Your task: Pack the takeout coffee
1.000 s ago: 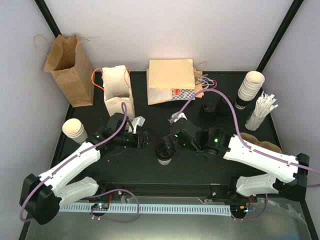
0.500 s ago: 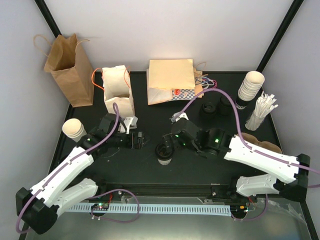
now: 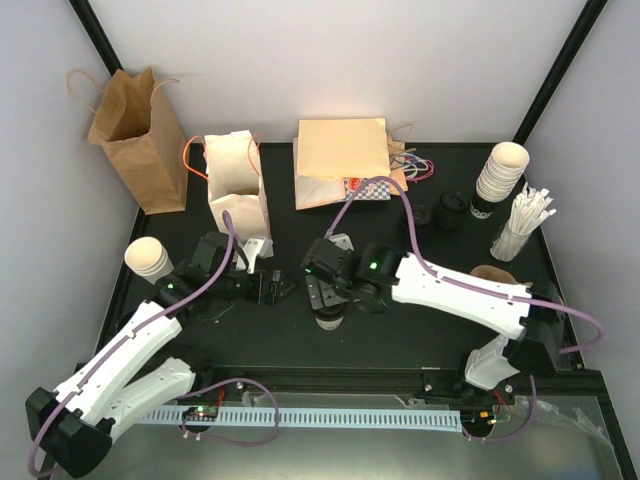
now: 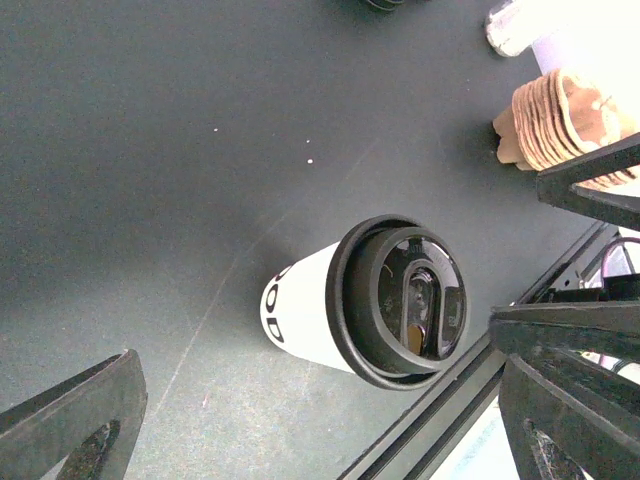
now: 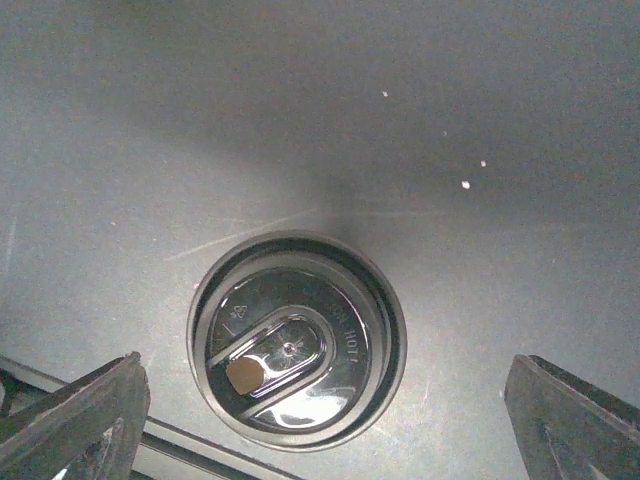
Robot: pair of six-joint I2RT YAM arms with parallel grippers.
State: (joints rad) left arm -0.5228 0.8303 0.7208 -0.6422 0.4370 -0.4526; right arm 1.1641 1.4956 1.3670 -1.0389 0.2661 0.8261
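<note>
Black tabletop (image 3: pixel 300 345) from above: the takeout coffee (image 3: pixel 328 318) stands upright near the front edge, my right gripper (image 3: pixel 322 292) directly over it, my left gripper (image 3: pixel 279 289) just beside it, both spread wide, holding nothing; the white paper bag (image 3: pixel 237 190) waits behind. Left wrist shows the cup untouched between wide fingers (image 4: pixel 80 420); right wrist looks straight down on its lid (image 5: pixel 297 338), so I judge an off-centre close could tip it.

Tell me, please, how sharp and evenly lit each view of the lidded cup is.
Top external: even light, the takeout coffee partly hidden under the right gripper. Left wrist: it is sharp, upper right corner blown out white. Right wrist: its lid sharp, faintly glossy.
</note>
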